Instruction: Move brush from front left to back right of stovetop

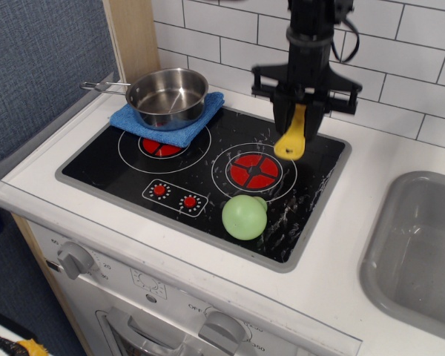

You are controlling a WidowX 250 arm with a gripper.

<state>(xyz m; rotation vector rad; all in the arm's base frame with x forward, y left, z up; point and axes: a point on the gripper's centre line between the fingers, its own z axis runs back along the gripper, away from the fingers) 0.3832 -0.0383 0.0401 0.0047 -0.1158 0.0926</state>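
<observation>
The yellow brush [293, 138] hangs handle-down from my black gripper [300, 115], which is shut on its upper part. The bristles are hidden between the fingers. The brush is held a little above the back right part of the black stovetop [208, 174], just behind and right of the right red burner [254, 170]. It does not seem to touch the surface.
A steel pot [167, 95] sits on a blue cloth [167, 122] over the left burner. A green ball [245, 216] lies at the front right of the stovetop. Two red dials [174, 196] are at the front. A grey sink [423, 252] is at right; white tile wall behind.
</observation>
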